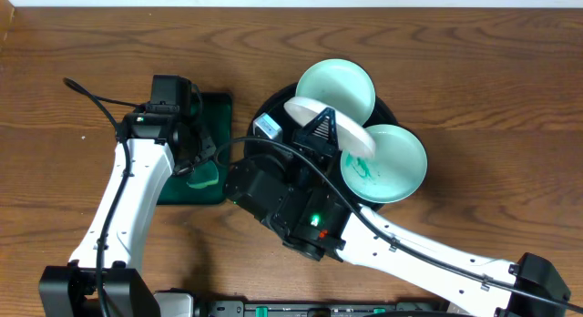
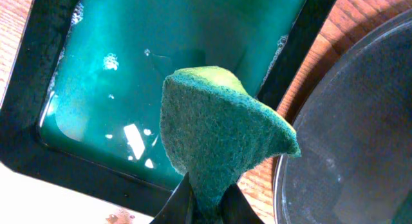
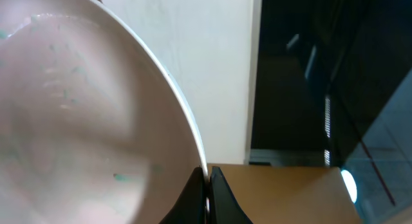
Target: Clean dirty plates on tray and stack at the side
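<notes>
white plate point(image 3: 96, 121) tilted, faint teal flecks

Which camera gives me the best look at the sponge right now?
The left wrist view: the sponge fills the middle, pinched at its lower end between the left fingers. Overhead shows only a green scrap beside the left arm. The right wrist view shows none of it.

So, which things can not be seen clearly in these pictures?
- Overhead: the left tool and its arm cover much of the tray, and the right tool part of the held plate.
- Right wrist: the held plate is cut by the left edge.
- Left wrist: the left tool, gripping the sponge, is cut by the bottom edge.
</notes>
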Controlling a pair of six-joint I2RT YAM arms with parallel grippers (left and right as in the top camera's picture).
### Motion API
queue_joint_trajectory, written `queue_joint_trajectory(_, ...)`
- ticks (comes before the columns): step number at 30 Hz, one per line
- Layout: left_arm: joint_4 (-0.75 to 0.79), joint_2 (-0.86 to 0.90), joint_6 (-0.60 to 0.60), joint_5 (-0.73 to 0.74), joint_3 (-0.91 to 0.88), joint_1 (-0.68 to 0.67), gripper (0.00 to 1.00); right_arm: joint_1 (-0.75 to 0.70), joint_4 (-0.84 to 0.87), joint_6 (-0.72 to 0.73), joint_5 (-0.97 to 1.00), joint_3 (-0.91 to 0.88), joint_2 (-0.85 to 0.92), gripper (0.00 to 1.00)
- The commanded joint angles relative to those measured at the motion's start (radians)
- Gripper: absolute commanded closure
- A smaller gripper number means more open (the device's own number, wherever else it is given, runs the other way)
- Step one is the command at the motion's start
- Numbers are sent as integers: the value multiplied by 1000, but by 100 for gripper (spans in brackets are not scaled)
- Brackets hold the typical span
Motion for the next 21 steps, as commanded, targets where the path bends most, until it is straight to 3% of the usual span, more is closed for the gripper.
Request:
queue_joint_trajectory(1,-7,10,6,-15,-10,3,93,-28,-3,45,39,-3,8,99)
queue_joint_trajectory(21,-9,10,6,-15,-10,3,93,-13,-6,13,80,-3,8,99)
